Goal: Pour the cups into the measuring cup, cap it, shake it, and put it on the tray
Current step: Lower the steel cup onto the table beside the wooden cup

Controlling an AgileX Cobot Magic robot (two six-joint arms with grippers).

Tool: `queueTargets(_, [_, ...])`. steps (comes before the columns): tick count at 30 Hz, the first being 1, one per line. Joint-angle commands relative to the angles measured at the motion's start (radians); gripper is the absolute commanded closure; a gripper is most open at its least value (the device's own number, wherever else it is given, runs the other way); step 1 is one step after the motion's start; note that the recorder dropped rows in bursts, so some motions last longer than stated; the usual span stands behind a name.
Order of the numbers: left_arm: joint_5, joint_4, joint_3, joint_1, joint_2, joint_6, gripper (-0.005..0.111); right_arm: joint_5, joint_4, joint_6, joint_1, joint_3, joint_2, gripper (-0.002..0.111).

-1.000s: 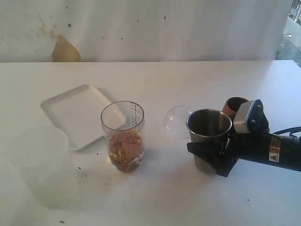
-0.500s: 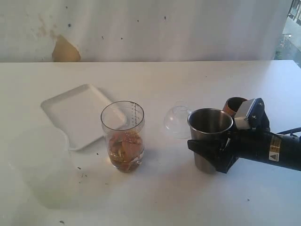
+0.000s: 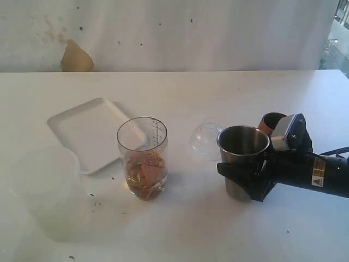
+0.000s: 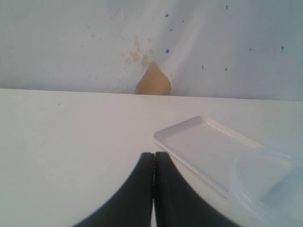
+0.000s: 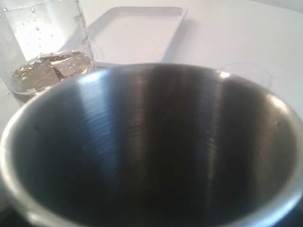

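Observation:
The steel tumbler stands upright at the right, and my right gripper is shut on its middle. Its empty-looking inside fills the right wrist view and hides the jaws there. The brown wooden cup stands just behind that gripper. The measuring cup is in the middle, uncapped, with brownish pieces in its lower third. Beyond it on the left lies the white tray. My left gripper is shut and empty, well above the table near the tray's corner.
A clear dome cap lies between the measuring cup and the tumbler. A cloudy translucent plastic cup stands at the front left beside the tray. A stained wall runs along the table's far edge.
My right gripper and the steel tumbler have stayed in place. Nothing has visibly moved.

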Motion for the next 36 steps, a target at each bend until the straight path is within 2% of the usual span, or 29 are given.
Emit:
queueTargets(1, [-0.007,-0.005,0.003,0.004,-0.004,-0.003,0.106,0.081,-0.014,-0.007,-0.001,0.003,0.001,0.040])
queueTargets(10, [-0.007,-0.005,0.003,0.004,-0.004,-0.003,0.106,0.223,-0.029,-0.003,-0.001,0.003,-0.018,0.040])
queueTargets(18, [-0.007,-0.005,0.003,0.004,-0.004,-0.003,0.106,0.214,-0.066,-0.050,-0.001,0.003,-0.021,0.040])
queueTargets(24, [-0.007,-0.005,0.003,0.004,-0.004,-0.003,0.106,0.238,-0.071,-0.050,-0.001,0.008,-0.027,0.030])
queueTargets(36, [-0.007,-0.005,0.003,0.004,-0.004,-0.003,0.106,0.359,-0.112,-0.032,-0.001,0.009,-0.113,0.029])
